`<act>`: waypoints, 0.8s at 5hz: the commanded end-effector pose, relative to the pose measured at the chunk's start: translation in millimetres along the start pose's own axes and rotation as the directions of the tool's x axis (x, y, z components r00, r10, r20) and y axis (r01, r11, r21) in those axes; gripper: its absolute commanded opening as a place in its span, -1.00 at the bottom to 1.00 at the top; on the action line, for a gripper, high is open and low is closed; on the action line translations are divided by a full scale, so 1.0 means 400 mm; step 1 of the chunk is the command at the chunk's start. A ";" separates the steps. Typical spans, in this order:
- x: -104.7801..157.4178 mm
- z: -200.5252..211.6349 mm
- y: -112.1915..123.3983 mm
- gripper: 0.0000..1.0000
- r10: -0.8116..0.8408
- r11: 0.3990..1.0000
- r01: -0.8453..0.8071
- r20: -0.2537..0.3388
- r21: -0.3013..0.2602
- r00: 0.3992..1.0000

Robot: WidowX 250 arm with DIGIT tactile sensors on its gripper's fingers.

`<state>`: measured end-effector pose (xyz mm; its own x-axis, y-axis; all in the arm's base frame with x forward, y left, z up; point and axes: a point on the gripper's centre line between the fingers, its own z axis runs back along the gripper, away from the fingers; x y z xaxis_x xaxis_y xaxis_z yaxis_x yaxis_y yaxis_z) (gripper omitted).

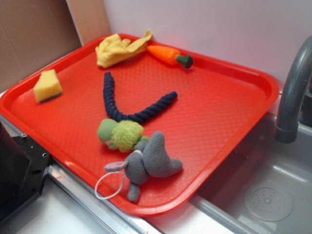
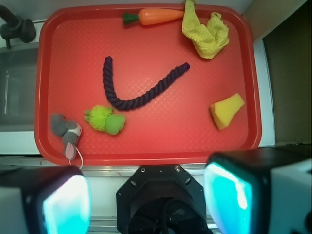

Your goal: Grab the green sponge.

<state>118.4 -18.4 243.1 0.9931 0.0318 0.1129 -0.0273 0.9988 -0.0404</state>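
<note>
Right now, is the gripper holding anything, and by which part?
Nothing is held. The gripper is open over the tray's near edge; the green sponge lies untouched on the red tray.

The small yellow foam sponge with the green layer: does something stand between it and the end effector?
Nothing visible does. The small yellow foam sponge lies alone near a corner of the red plastic tray, apart from the other items. The end effector hangs open outside the tray's near rim, with bare tray surface between.

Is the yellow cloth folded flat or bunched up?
Bunched up. The yellow cloth lies in a crumpled heap with raised folds at the back of the red tray, beside the toy carrot.
</note>
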 end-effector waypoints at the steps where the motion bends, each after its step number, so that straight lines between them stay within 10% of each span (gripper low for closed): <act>1: 0.000 0.000 0.000 1.00 0.000 1.000 0.000 0.000 0.000 1.000; 2: -0.003 -0.120 0.130 1.00 0.255 0.967 -0.256 -0.165 0.018 0.953; 4: -0.041 -0.294 0.296 1.00 0.661 0.749 -0.655 -0.054 0.095 0.748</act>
<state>117.5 89.9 113.5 0.7467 0.6644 -0.0312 -0.6649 0.7469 -0.0083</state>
